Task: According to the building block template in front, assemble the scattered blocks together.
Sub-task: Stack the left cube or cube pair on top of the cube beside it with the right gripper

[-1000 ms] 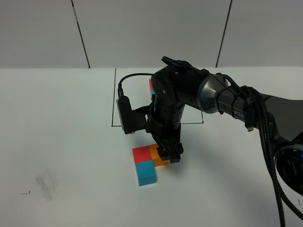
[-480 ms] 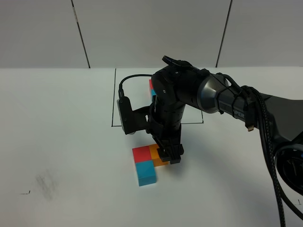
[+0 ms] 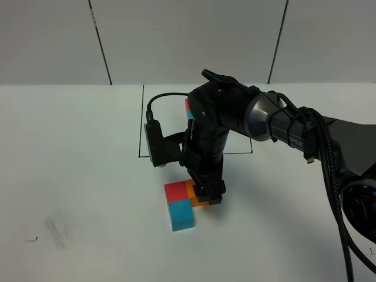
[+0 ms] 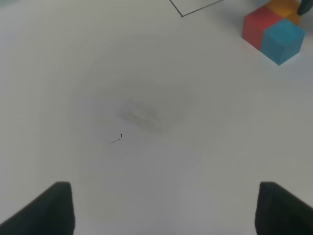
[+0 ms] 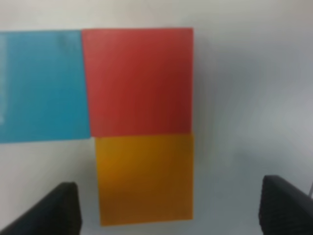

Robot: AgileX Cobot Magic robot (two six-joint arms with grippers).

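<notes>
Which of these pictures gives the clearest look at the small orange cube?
The right wrist view: the plain orange cube is seen from directly above, its whole top face visible, touching the red cube. The high exterior view shows only a sliver behind the right hand. The left wrist view catches just a corner.

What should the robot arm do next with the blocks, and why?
Probably lift the right gripper straight up. The red block, orange block and blue block already sit touching in an L, and the jaws stand apart, gripping nothing.
</notes>
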